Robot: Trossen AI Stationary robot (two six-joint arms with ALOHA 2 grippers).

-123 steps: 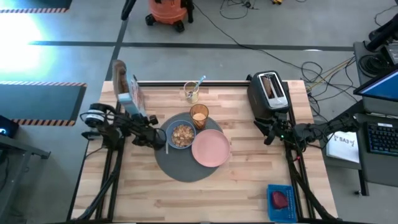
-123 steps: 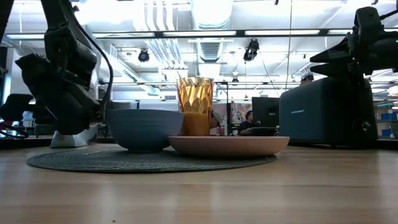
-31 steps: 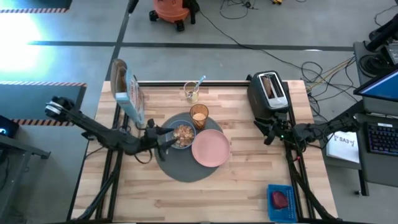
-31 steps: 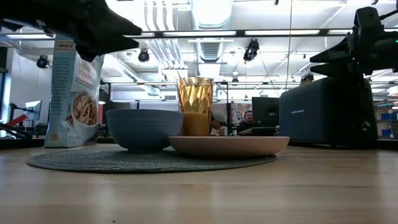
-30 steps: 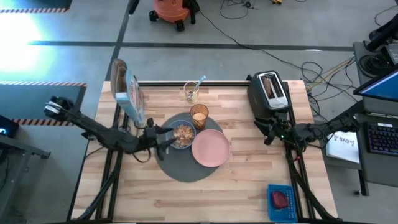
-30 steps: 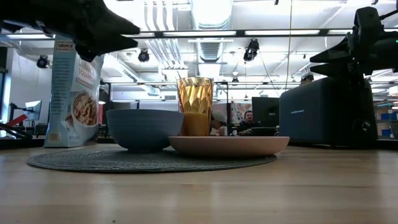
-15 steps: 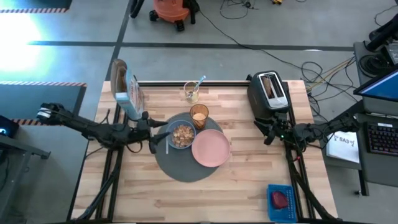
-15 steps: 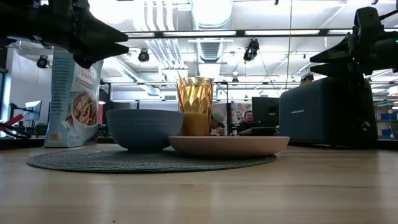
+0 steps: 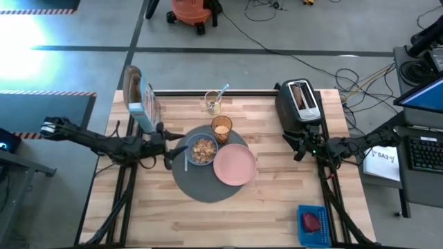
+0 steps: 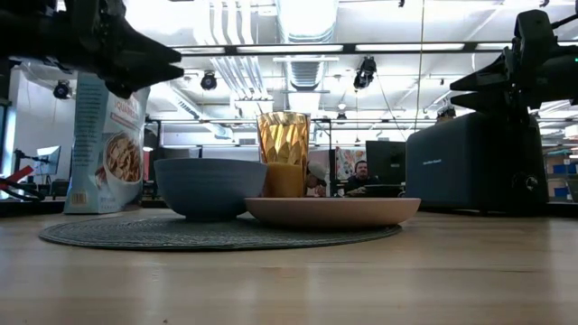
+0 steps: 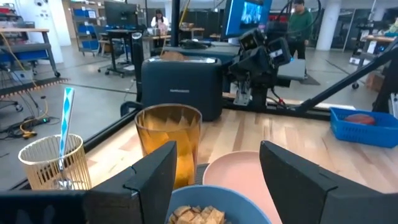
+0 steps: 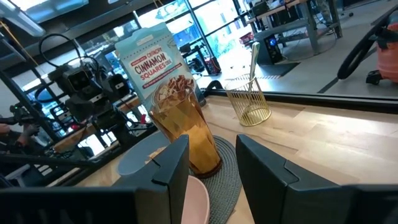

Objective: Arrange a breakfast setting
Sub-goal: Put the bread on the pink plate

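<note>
A blue bowl [image 9: 202, 149] of cereal, a pink plate [image 9: 234, 164] and an amber tumbler [image 9: 221, 128] stand on the round dark-grey mat [image 9: 201, 185]. The light-blue spoon [image 9: 222, 90] stands in a wire cup [image 9: 212, 104] at the far edge. The brown toast [image 9: 300, 95] sticks out of the black toaster [image 9: 297, 111]. The red food piece [image 9: 313, 221] lies in a blue basket. My left gripper [image 9: 178, 148] is open and empty, raised just left of the bowl [image 11: 217, 214]. My right gripper [image 9: 299, 146] waits open beside the toaster.
A cereal box [image 9: 140, 104] stands upright at the far left of the table, close behind my left arm. The blue basket [image 9: 313, 225] sits at the near right corner. Bare wood lies along the near edge.
My left gripper has risen just left of the bowl and opened wider. The bowl, plate and tumbler have stayed in place.
</note>
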